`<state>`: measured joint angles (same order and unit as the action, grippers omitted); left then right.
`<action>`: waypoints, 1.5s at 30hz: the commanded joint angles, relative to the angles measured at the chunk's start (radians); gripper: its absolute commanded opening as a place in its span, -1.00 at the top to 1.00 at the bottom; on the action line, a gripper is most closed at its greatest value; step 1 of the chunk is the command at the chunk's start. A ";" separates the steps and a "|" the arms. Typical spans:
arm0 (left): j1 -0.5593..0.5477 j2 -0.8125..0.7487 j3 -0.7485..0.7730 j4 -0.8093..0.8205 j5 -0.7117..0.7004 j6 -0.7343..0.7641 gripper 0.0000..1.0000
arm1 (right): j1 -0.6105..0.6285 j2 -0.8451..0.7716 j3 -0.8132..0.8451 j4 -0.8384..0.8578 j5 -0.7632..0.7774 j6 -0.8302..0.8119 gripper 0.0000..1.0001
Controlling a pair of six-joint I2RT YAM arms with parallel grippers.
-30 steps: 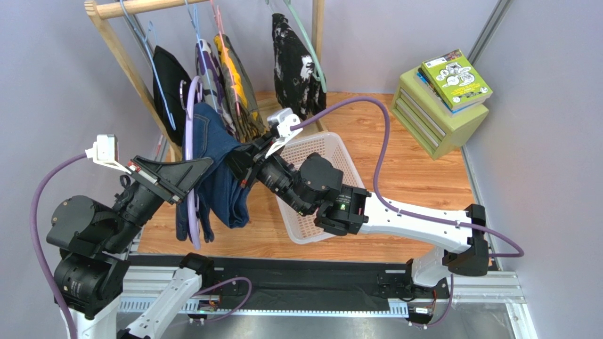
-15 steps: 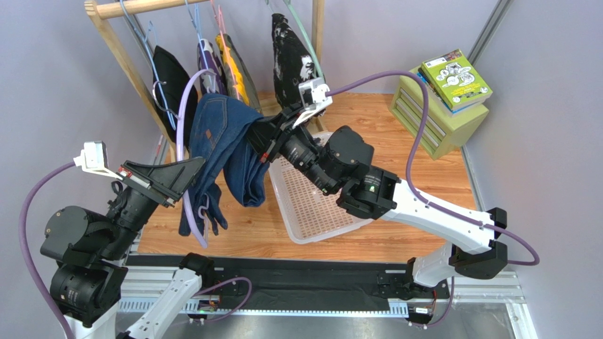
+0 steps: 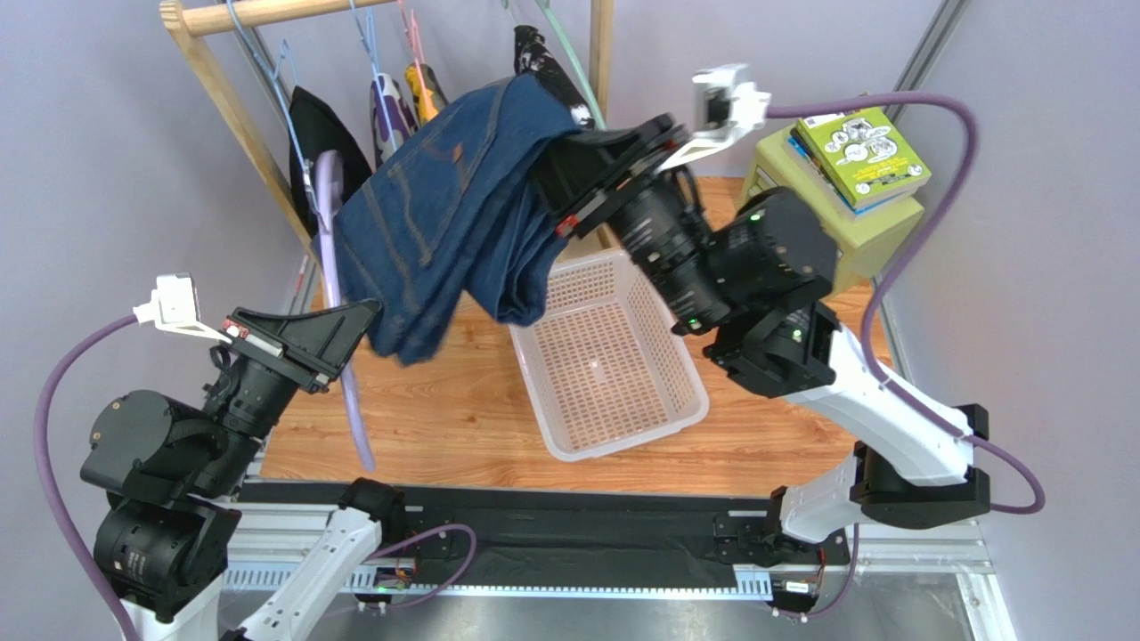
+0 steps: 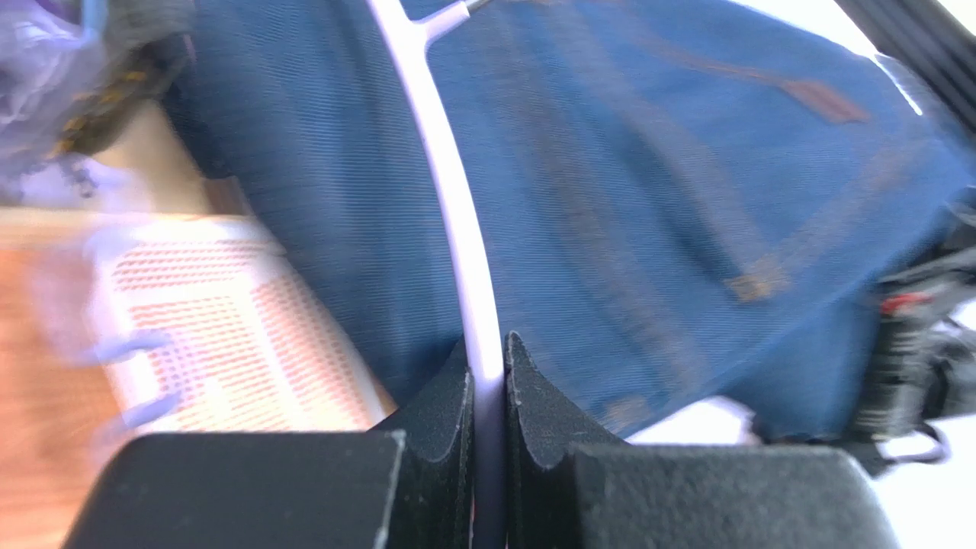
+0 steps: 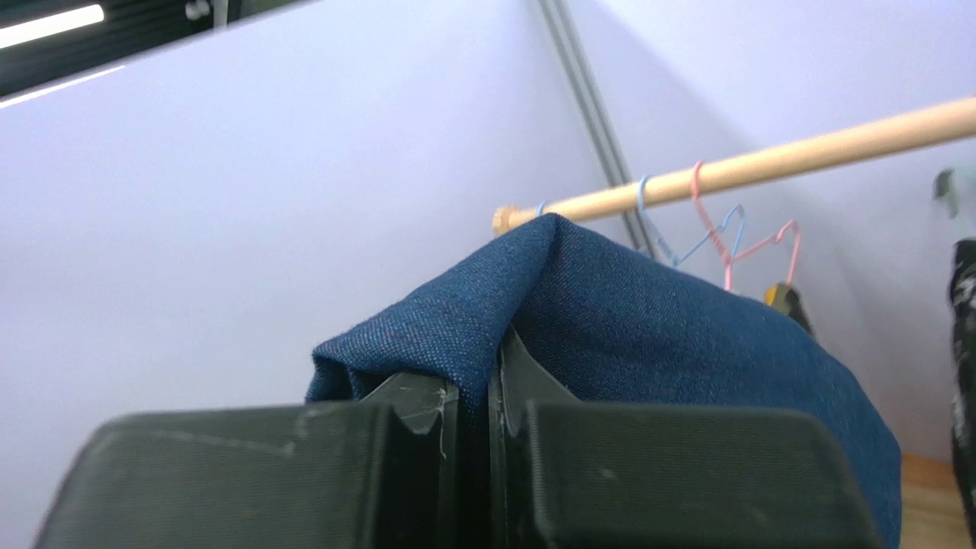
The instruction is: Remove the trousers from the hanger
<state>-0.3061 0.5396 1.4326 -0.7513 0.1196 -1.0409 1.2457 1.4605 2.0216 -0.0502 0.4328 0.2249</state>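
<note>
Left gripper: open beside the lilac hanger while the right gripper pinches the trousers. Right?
No. The left gripper is shut on the lilac hanger, with the wire clamped tight; the left wrist view shows it. The right gripper does pinch the trousers.

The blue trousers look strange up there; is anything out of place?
Yes. The trousers hang bunched in mid-air, pinched in the right arm's jaws, while the left arm's jaws clamp the lilac hanger away from the rail.
</note>
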 commanded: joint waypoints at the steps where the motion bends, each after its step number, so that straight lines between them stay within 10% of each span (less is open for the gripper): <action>1: 0.007 -0.012 0.003 -0.040 -0.067 0.070 1.00 | -0.015 -0.106 0.074 0.151 0.067 -0.096 1.00; 16: 0.007 0.008 0.065 0.001 0.054 0.099 1.00 | -0.028 -0.445 -0.490 -0.132 0.253 -0.220 1.00; 26: 0.007 0.016 0.107 0.029 0.120 0.117 1.00 | -0.296 -0.574 -0.754 -0.224 0.094 -0.095 1.00; 45: 0.007 0.039 0.118 0.069 0.192 0.114 1.00 | -0.373 -0.324 -0.821 -0.258 -0.203 -0.067 1.00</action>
<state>-0.3050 0.5652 1.5204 -0.7639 0.2817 -0.9451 0.8719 1.0393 1.2270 -0.4313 0.3504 0.0708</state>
